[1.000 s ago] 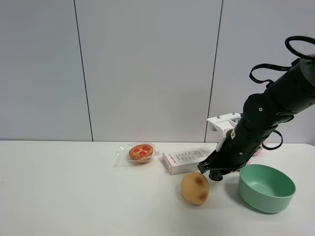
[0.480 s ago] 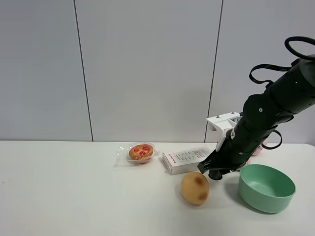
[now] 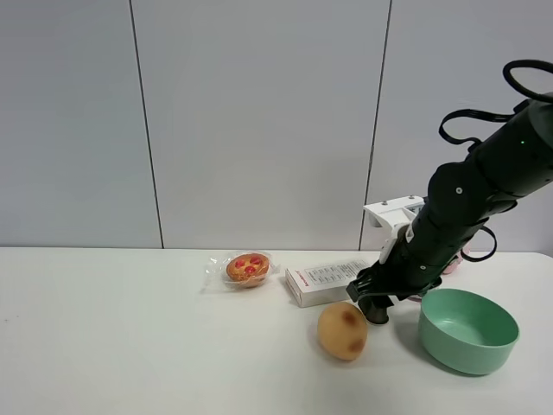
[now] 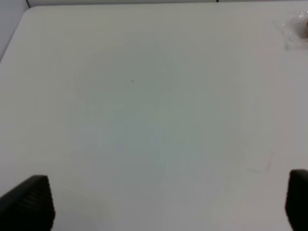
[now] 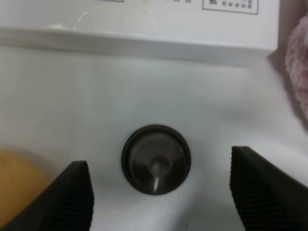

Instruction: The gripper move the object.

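The object is a small dark grey-brown capsule [image 5: 155,160] standing on the white table, seen from above in the right wrist view. My right gripper [image 5: 158,163] is open, with one black finger [image 5: 72,202] on each side of the capsule and a gap to each. In the exterior high view the right gripper [image 3: 373,309] is down at the table, between the tan ball and the green bowl; I cannot tell the capsule from the black tips there. My left gripper [image 4: 166,195] is open over bare table and is out of the exterior view.
A tan spotted ball [image 3: 342,330] lies just left of the right gripper. A green bowl [image 3: 467,330] stands to its right. A white box [image 3: 328,279] lies just behind, and a wrapped tart [image 3: 246,268] further left. Pink cloth [image 5: 296,72] lies beside the box.
The right gripper has opened beside the tan ball. Nothing else has moved.
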